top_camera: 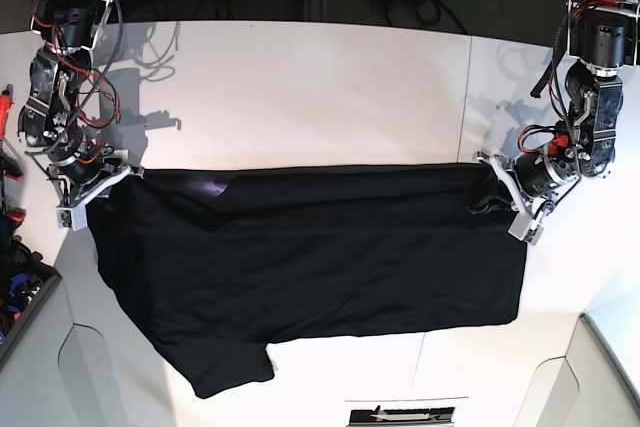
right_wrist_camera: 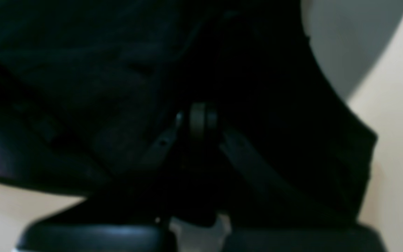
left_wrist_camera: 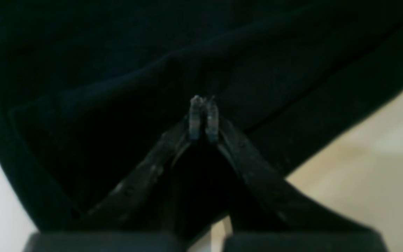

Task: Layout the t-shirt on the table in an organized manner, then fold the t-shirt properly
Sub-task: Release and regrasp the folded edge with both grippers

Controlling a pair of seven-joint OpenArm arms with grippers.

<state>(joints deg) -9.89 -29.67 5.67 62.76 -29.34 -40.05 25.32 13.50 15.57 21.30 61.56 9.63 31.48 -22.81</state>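
Two claws clamp the t-shirt, stretched across the counter.
Left claw and right claw pinch only thin folds; uneven pulling could slip cloth free or skew it toward the near edge.

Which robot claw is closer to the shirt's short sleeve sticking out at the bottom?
The right claw. It pinches the t-shirt at the top corner on the sleeve's side. The left claw pinches the opposite top corner, farther away.
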